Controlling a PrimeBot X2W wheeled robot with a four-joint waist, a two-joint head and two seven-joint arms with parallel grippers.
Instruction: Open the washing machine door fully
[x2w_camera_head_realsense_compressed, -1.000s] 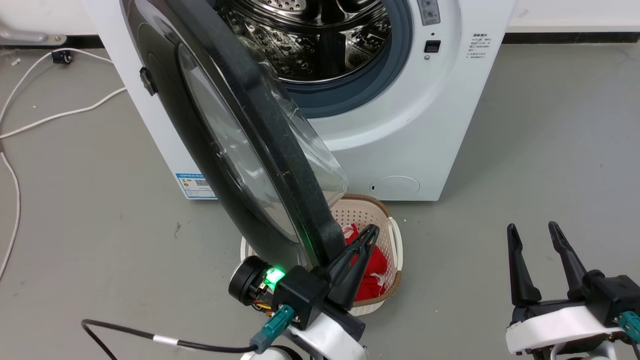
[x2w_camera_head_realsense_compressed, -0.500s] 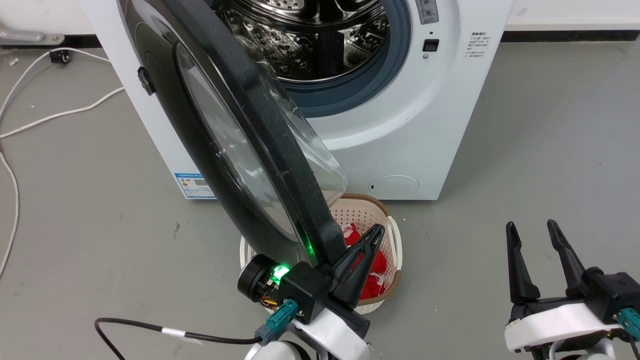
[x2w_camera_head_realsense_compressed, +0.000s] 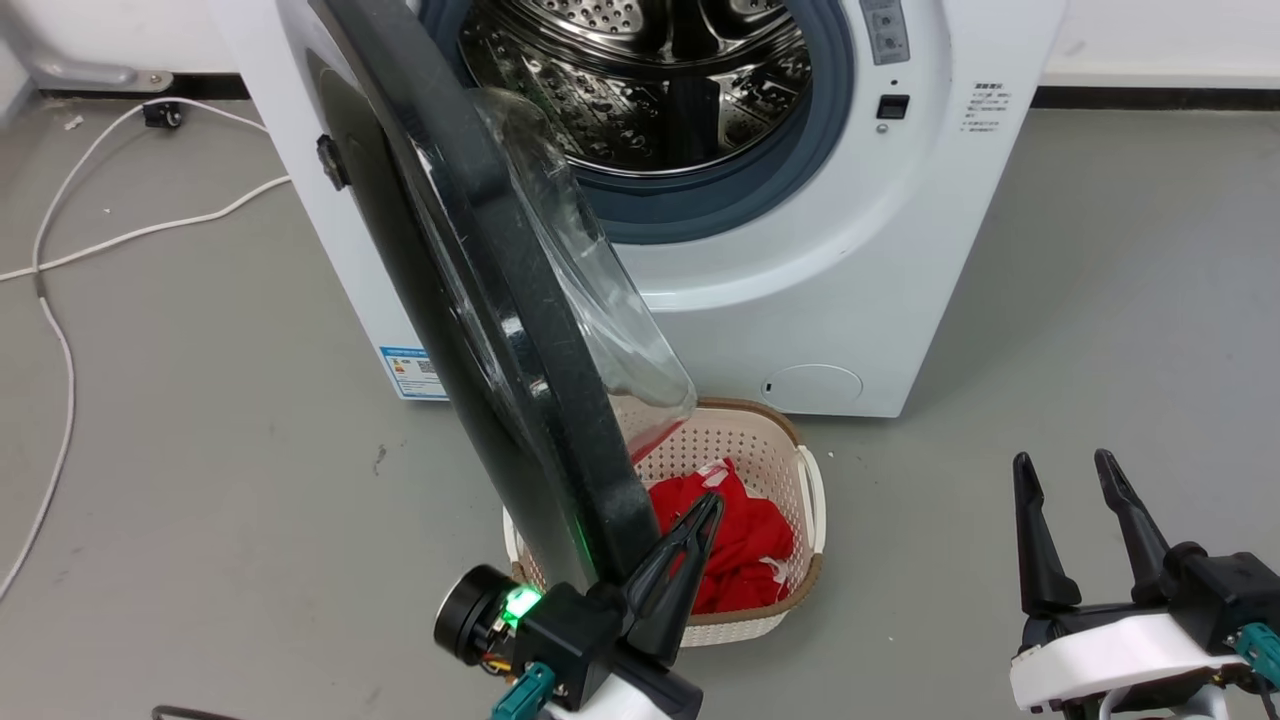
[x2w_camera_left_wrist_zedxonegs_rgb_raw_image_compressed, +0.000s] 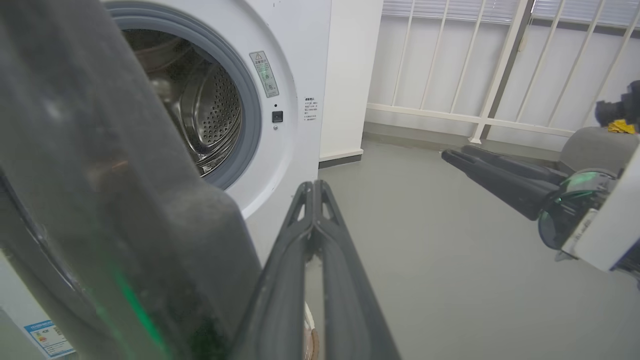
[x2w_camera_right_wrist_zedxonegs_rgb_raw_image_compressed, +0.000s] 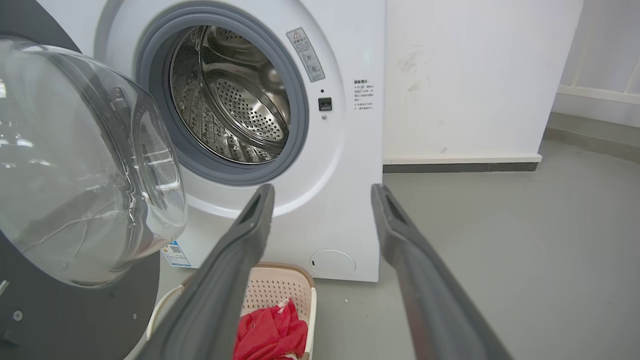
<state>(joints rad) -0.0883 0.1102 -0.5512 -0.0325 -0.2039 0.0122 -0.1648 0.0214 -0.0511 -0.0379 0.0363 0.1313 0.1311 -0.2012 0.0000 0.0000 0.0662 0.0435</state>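
On the grey floor (x2w_camera_head_realsense_compressed: 200, 450) at far left, a white cable (x2w_camera_head_realsense_compressed: 60, 250) trails loosely. Next, the washing machine door (x2w_camera_head_realsense_compressed: 480, 330) stands swung out from the washing machine (x2w_camera_head_realsense_compressed: 830, 300), nearly edge-on to the head camera, its clear glass bowl facing the exposed steel drum (x2w_camera_head_realsense_compressed: 650, 90). At the door's lower rim sits the left claw (x2w_camera_head_realsense_compressed: 706, 508), fingers pressed together with nothing between them. It seems to touch the rim's inner side, though the angle leaves that unsure. Just behind it, a cream basket (x2w_camera_head_realsense_compressed: 745, 440) holds red cloth (x2w_camera_head_realsense_compressed: 740, 540). Far right, the right claw (x2w_camera_head_realsense_compressed: 1062, 462) hovers above the floor, fingers spread and empty.
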